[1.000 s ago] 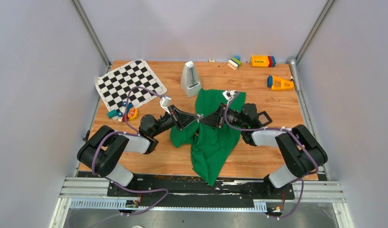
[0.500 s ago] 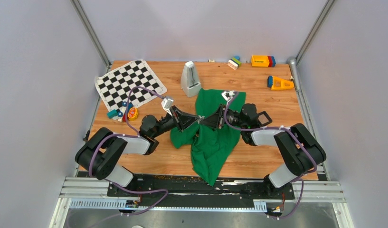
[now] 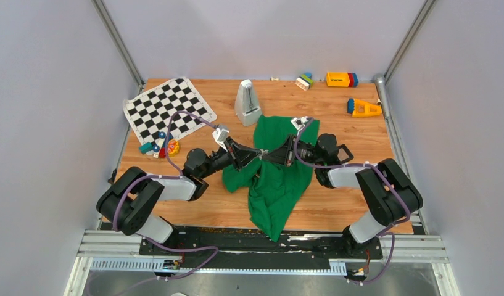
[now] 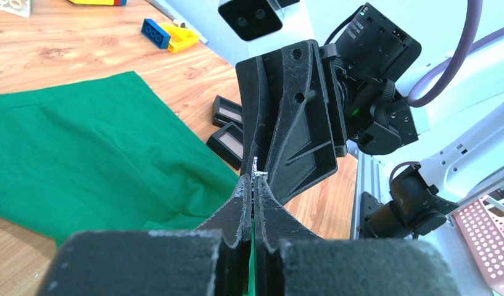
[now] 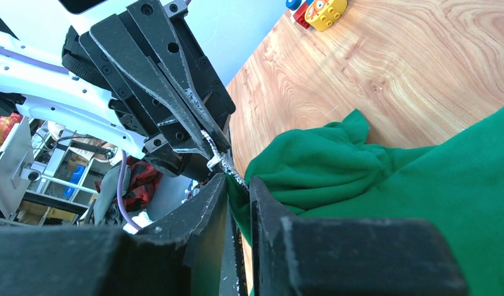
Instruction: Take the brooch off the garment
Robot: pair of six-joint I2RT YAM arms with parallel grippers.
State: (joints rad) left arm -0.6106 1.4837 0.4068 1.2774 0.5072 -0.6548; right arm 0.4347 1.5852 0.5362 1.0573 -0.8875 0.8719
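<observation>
Looking at the middle, I see my left claw (image 3: 255, 156) shut tight, tip to tip with my right claw (image 3: 268, 155), narrow on a fold of the green shirt (image 3: 275, 188). The brooch is in view, right there between both tips.

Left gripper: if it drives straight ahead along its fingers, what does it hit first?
The right gripper, almost tip to tip with the left gripper and squarely in its line, over the garment. Any gap between the tips looks very slim, though depth is hard to judge.
</observation>
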